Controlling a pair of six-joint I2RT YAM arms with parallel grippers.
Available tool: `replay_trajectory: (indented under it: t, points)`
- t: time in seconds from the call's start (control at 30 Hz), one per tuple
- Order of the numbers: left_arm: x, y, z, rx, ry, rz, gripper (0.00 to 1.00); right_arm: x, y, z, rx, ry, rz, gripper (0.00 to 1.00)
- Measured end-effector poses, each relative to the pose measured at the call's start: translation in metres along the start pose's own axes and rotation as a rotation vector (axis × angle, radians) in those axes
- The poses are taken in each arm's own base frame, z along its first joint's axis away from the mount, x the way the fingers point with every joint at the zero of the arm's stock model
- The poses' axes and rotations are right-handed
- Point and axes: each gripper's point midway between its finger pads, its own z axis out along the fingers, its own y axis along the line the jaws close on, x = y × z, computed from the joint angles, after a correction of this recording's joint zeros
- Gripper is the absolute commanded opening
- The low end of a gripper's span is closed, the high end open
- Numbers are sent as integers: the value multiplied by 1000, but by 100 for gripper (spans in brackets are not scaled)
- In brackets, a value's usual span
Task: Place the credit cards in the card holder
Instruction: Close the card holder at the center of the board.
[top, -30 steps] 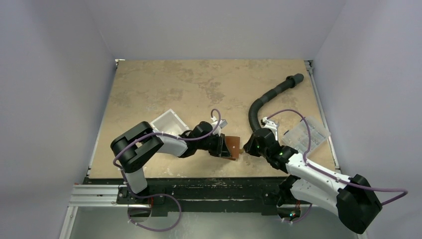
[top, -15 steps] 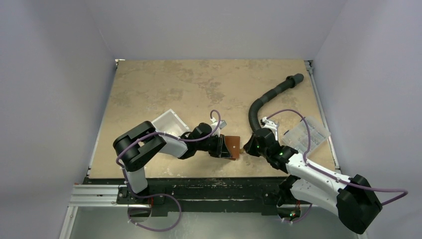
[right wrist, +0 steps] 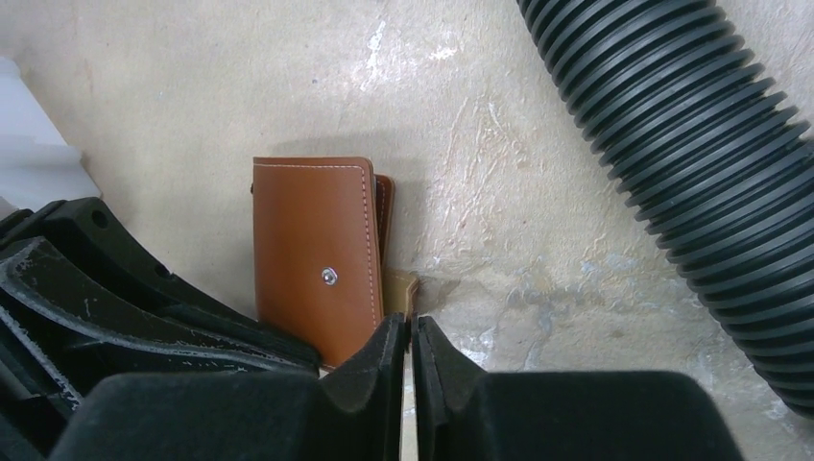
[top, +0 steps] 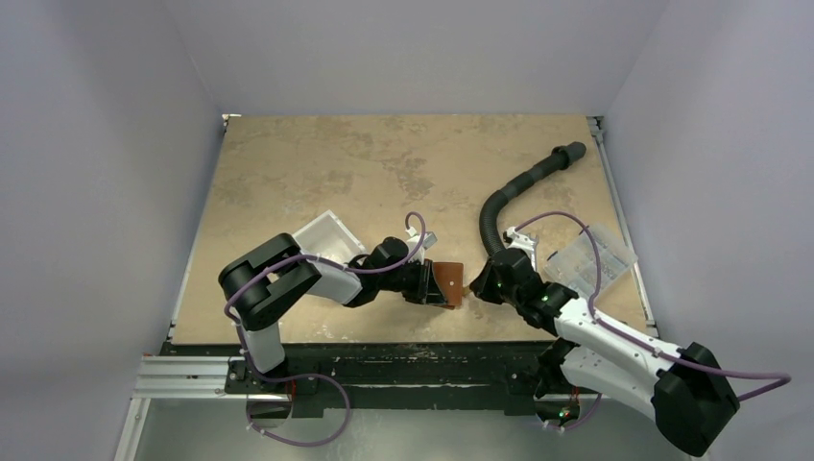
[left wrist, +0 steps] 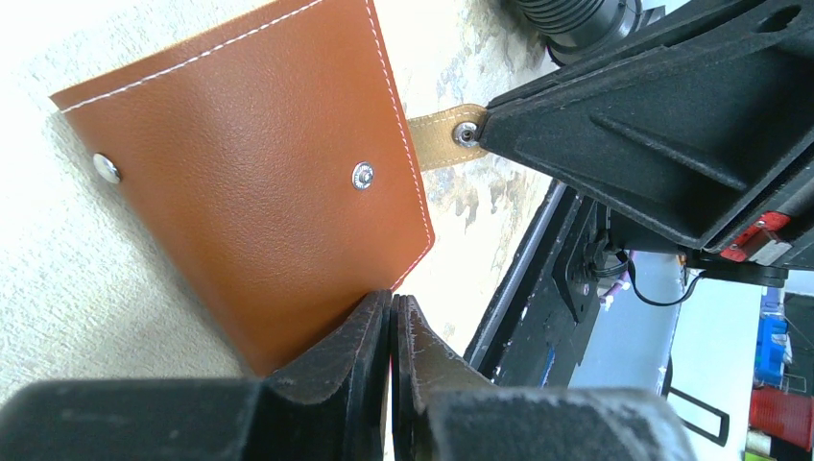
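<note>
Little has moved since a second ago; your right arm's rear link has sunk slightly toward the near edge of the counter (top: 384, 163), and both wrists sit almost where they were, with the card holder (left wrist: 250, 192) still between them.

You find the card holder folded, close to the near edge and a little right of its middle; its brown outer face, with a snap button (left wrist: 362, 175) on it, is turned up.

Your left gripper (left wrist: 392, 307) has its jaws clenched on one corner of the card holder.

Your right gripper (right wrist: 411, 331) has its jaws drawn almost together, with only a thin slit between them; the tan tab (left wrist: 437, 144) of the card holder reaches to their tips, but you cannot tell whether they pinch it.

A black ribbed hose (top: 518, 187) curves from behind your right wrist toward the far right corner; a clear-and-white box (top: 326, 233) lies beside your left arm toward the left edge; a clear packet (top: 587, 257) rests near the right edge.
</note>
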Motion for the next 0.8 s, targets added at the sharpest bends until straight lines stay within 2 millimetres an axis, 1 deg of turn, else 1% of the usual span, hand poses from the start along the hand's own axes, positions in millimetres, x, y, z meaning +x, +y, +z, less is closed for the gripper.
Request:
replay_trajectory:
  t: [0.1, 0.3, 0.47, 0.63, 0.8]
  points:
    - [0, 0, 0, 1, 1, 0, 8, -1, 1, -2, -7, -6, 1, 0]
    - [0, 0, 1, 8, 1, 2, 8, -2, 2, -3, -14, -10, 0, 0]
    - [0, 0, 1, 9, 1, 3, 8, 0, 3, 2, -15, 3, -14, 0]
    - [1, 0, 1, 9, 2, 2, 7, 0, 21, 5, -105, 13, -45, 0]
    - [0, 0, 2, 11, 0, 3, 7, -2, 33, 10, -162, 7, -81, 0]
